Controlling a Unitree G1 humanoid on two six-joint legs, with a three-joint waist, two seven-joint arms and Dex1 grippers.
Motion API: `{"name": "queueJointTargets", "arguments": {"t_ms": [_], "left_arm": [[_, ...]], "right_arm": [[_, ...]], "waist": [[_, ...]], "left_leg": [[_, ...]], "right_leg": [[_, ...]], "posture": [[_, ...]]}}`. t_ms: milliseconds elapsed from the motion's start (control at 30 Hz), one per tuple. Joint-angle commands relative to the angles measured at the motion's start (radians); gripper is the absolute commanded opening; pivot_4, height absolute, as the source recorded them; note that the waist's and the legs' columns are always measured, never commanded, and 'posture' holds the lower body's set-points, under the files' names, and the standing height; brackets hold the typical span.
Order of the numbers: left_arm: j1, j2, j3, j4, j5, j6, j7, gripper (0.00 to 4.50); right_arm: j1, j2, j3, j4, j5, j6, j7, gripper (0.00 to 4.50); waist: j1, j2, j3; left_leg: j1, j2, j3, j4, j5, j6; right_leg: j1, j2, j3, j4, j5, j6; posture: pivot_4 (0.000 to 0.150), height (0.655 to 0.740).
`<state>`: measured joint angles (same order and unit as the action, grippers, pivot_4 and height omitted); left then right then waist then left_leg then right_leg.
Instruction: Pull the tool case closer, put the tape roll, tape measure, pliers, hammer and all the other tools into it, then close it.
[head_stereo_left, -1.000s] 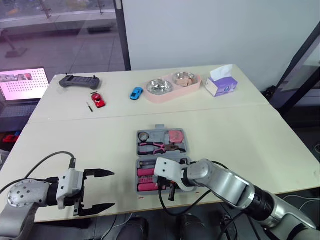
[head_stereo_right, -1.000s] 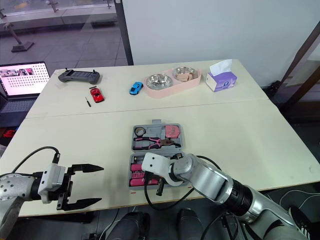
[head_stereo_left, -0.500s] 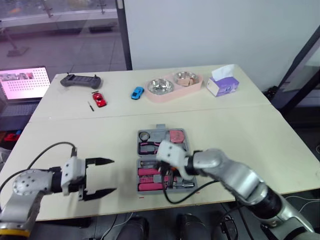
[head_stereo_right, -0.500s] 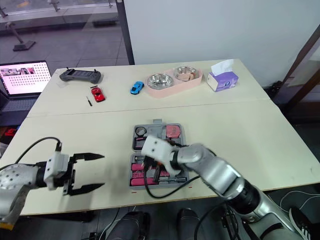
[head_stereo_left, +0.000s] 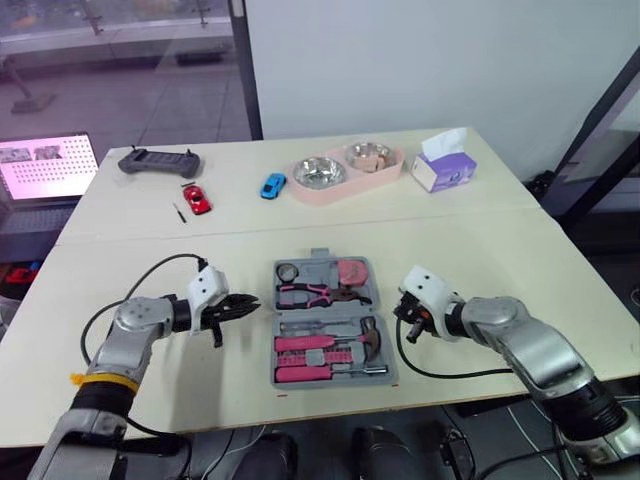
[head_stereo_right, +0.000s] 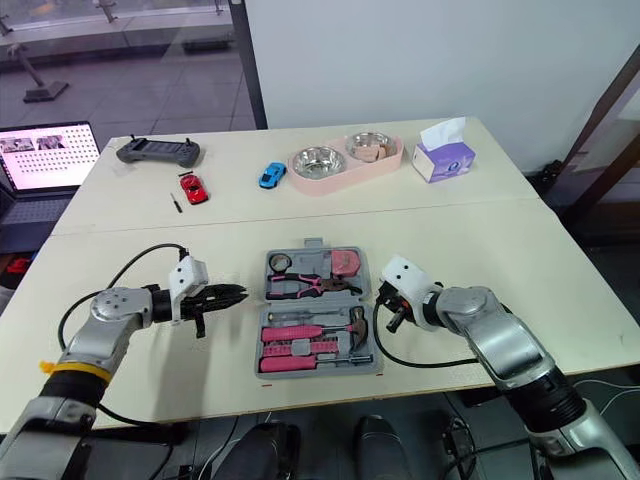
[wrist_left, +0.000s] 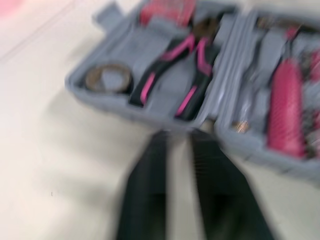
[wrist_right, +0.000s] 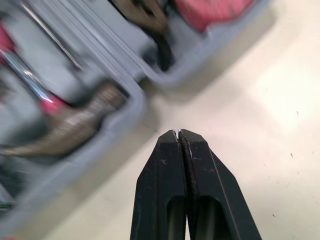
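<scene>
the cream table (head_stereo_left: 500, 250) carries the grey tool case (head_stereo_left: 323, 313), lying open near the front edge. the left gripper (head_stereo_left: 250, 302) sits just left of the case, its fingers narrowly parted and empty. the right gripper (wrist_right: 178, 134) is just right of it, fingers pressed together. the hammer (head_stereo_left: 365, 340) lies in the near half; the pliers (head_stereo_left: 318, 294), tape measure (head_stereo_left: 350, 272) and tape roll (head_stereo_left: 287, 271) lie in the far half.

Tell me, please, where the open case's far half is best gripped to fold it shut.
Probably the handle tab on the far edge of the case, approached from the far side. The case lies flat, hinged across the middle, so that tab sits farthest from the hinge and juts clear of the tools.
</scene>
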<state>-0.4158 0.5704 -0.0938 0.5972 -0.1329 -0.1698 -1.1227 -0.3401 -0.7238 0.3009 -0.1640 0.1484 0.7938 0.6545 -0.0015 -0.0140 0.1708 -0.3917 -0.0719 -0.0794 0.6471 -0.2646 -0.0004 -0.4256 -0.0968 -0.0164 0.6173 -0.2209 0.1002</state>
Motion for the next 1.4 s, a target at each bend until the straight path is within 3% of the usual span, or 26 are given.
{"name": "queueJointTargets", "arguments": {"t_ms": [33, 267, 567, 1033, 1400], "left_arm": [[-0.045, -0.025, -0.039, 0.097, 0.073, -0.089, 0.029, 0.04], [-0.053, -0.076, -0.138, 0.090, 0.162, -0.125, 0.011, 0.04], [0.009, -0.096, -0.166, -0.104, 0.140, -0.018, -0.021, 0.04], [0.153, -0.023, -0.158, -0.248, 0.141, 0.021, -0.014, 0.04], [0.187, 0.008, -0.131, -0.273, 0.135, 0.044, 0.018, 0.04]], "right_arm": [[-0.050, 0.031, 0.049, 0.084, -0.062, -0.076, 0.014, 0.00], [-0.119, 0.097, 0.091, 0.168, -0.098, -0.103, 0.066, 0.00], [-0.143, 0.161, 0.125, 0.065, -0.114, -0.029, 0.108, 0.00], [-0.073, 0.156, 0.166, -0.140, -0.127, 0.127, 0.113, 0.00], [-0.049, 0.148, 0.127, -0.112, -0.133, 0.139, 0.092, 0.00]], "waist": [[0.000, 0.000, 0.000], [0.009, 0.000, -0.001], [0.012, 0.000, -0.001], [0.003, 0.001, -0.001], [0.003, 0.001, -0.002]], "left_leg": [[0.000, 0.000, 0.000, 0.000, 0.000, 0.000], [0.000, -0.001, 0.000, 0.001, 0.000, 0.000], [0.000, -0.001, -0.001, 0.001, 0.000, 0.000], [0.000, 0.000, -0.001, 0.000, 0.000, 0.000], [0.000, 0.000, -0.001, 0.000, 0.000, 0.000]], "right_leg": [[0.000, 0.000, 0.000, 0.000, 0.000, 0.000], [0.001, 0.000, 0.000, 0.000, 0.001, 0.001], [0.000, -0.001, 0.001, 0.001, 0.001, 0.001], [-0.001, -0.001, 0.001, 0.001, 0.001, 0.001], [-0.001, -0.001, 0.001, 0.001, 0.001, 0.001]], "posture": [[0.150, 0.7400], [0.150, 0.7400], [0.150, 0.7400], [0.150, 0.7400], [0.150, 0.7400]]}}
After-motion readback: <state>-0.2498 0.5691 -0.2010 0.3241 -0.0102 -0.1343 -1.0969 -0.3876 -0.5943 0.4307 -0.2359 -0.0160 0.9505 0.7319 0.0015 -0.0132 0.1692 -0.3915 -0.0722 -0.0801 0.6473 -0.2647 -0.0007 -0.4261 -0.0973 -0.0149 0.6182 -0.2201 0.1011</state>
